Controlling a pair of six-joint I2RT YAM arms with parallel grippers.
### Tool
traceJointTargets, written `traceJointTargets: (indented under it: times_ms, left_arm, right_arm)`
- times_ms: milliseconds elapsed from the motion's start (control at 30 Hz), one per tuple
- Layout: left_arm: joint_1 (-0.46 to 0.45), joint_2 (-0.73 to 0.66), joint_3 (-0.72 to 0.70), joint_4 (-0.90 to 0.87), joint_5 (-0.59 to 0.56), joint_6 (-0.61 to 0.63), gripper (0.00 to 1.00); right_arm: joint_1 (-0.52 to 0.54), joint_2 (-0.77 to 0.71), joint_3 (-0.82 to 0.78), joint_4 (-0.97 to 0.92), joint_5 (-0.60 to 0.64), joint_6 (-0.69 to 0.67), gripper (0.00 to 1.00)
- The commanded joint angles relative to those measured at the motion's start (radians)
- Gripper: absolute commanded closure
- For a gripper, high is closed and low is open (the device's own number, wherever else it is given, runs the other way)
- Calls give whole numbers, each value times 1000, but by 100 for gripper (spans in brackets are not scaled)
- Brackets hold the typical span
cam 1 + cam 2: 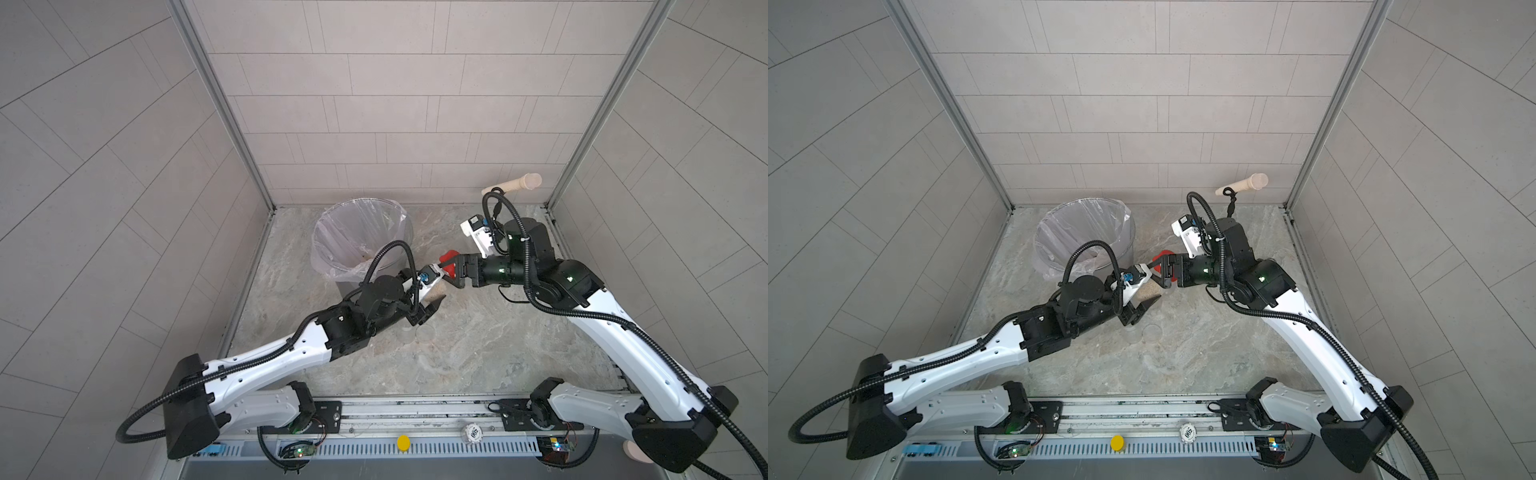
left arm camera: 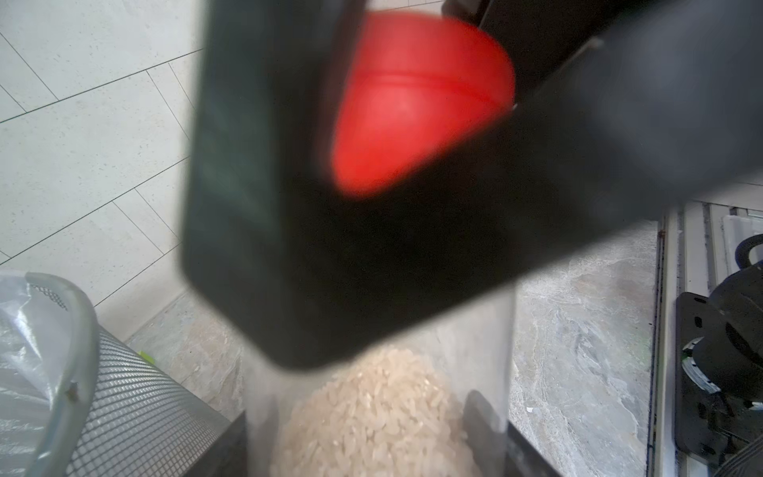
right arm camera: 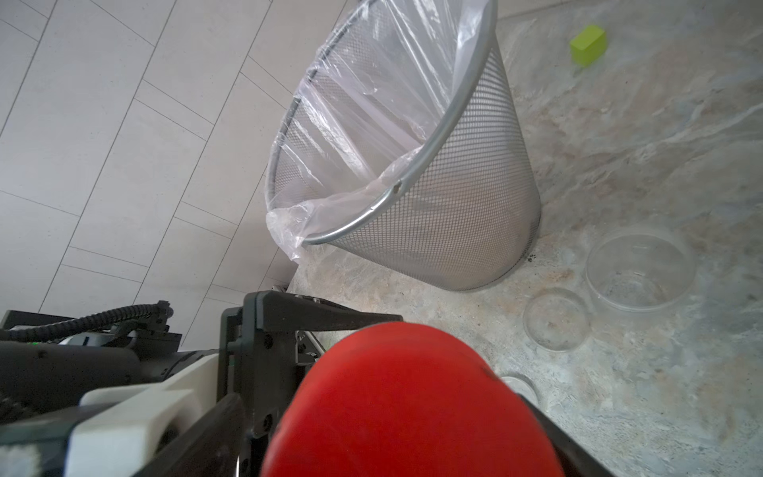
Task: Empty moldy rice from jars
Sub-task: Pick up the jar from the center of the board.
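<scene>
A clear jar (image 1: 435, 292) (image 1: 1148, 292) lies nearly level in the air, just right of the bin, with my left gripper (image 1: 433, 294) (image 2: 371, 433) shut on its body. Moldy rice (image 2: 371, 413) shows pale and grainy inside it. The jar's red lid (image 1: 451, 266) (image 2: 413, 107) (image 3: 404, 404) points at my right arm. My right gripper (image 1: 446, 271) (image 3: 384, 413) stands open around that lid, with a gap on one side. An empty clear jar (image 3: 640, 272) stands on the floor near the bin's foot, and two clear lids (image 3: 555, 318) (image 3: 516, 384) lie beside it.
The metal mesh bin (image 1: 324, 224) (image 3: 433, 136) with its plastic liner stands at the back left, close to the left gripper. A small green block (image 3: 588, 44) lies beyond the bin. A pale wooden peg (image 1: 515, 183) sticks out at the back right.
</scene>
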Motion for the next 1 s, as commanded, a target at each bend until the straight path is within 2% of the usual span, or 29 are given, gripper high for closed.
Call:
traceJointTargets:
  times_ms: [0, 200, 333, 500, 633, 767, 967]
  left_arm:
    - [7, -38, -5, 54, -22, 21, 83]
    - [8, -54, -3, 45, -72, 67, 85]
    - [8, -71, 15, -4, -123, 134, 85]
    - [5, -73, 24, -14, -162, 204, 87]
    - [-1, -51, 23, 0, -193, 258, 88]
    - [-2, -36, 23, 15, -202, 297, 89]
    - [-5, -26, 34, 5, -188, 331, 91]
  right_arm:
    - [-1, -39, -16, 43, 40, 18, 0]
    - [-9, -72, -6, 11, 81, 32, 1]
    - [-77, -105, 11, -19, 81, 61, 0]
    - [-180, -89, 38, 20, -87, 162, 1]
    - [-206, -26, 113, -30, -180, 234, 4]
    - [-206, 37, 183, -132, -213, 224, 8]
    - [-193, 94, 233, -267, -173, 135, 10]
